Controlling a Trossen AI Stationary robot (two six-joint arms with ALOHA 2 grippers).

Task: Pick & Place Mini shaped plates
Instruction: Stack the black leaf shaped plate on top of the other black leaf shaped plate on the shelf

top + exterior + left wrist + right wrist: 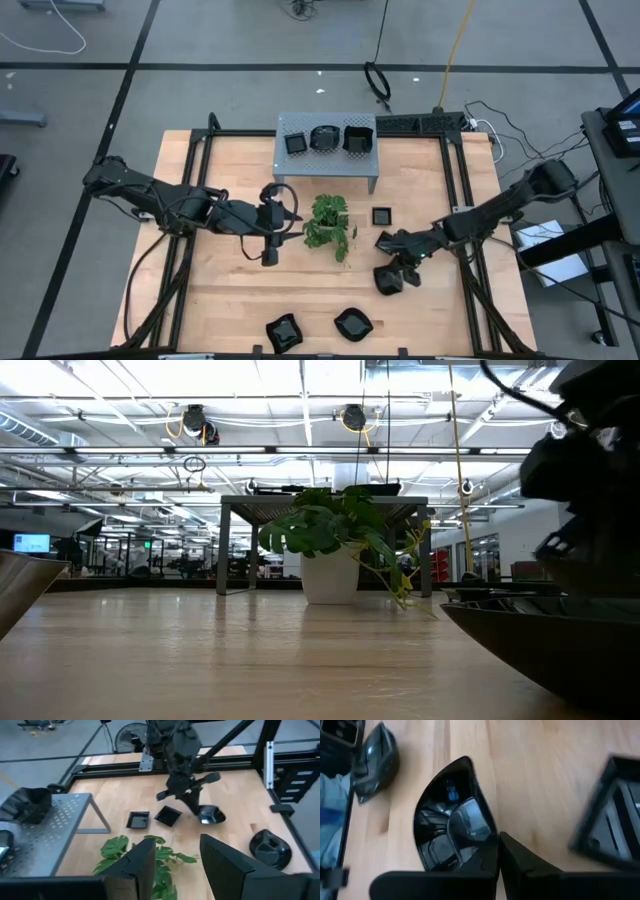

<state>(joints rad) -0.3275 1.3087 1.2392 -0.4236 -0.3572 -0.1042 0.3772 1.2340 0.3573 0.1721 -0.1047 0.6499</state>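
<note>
Glossy black and bowl-like, one mini plate fills the right wrist view, its rim pinched between the clenched fingers of the right tool. From above, this sits just right of the desk's middle, toward the front. Another small square plate lies just behind it, and two wavy plates rest at the front edge. Three more sit on the grey perforated shelf at the back edge, behind the potted plant. The left tool hangs released beside the plant, waiting. The grip looks shallow, on the rim only, so lifting should probably be slow and level, keeping clear of the square plate alongside.
</note>
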